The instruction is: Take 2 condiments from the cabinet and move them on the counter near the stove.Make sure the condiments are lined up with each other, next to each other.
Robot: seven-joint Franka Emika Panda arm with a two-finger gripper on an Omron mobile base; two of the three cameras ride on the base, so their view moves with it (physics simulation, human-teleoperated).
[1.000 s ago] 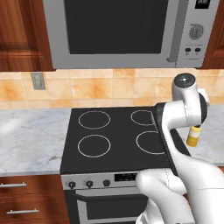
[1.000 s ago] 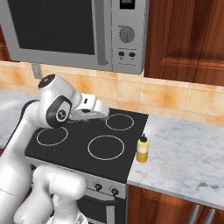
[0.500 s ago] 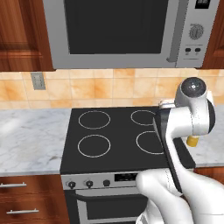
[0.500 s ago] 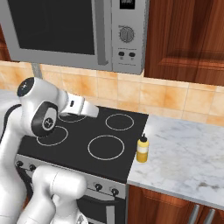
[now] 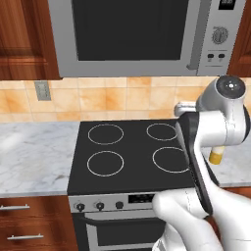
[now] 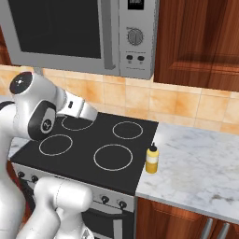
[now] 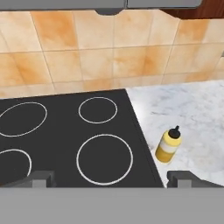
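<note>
So the yellow bottle already stands upright on the counter, just beside the stove's right edge and near its front right burner. It is alone there; no red-brown bottle stands by it, so the job looks about half done. The gripper is spread wide and carries nothing: in the hand view its two dark tips sit far apart at the bottom, over the front of the stove, with the yellow bottle between them and a little further off, towards the right tip. Nothing touches the bottle.

In the base views the arm is folded back above the stove's front, the wrist well clear of the bottle. By my reading the step in hand is the return for the second condiment.

Next, the arm needs to lift away from the stove and reach up to the cabinet, the wood door to the right of the microwave and above the bottle. That door is closed. Once the sauce bottle is gripped, it should come down beside the yellow one, close and in line with it, without knocking it over.
</note>
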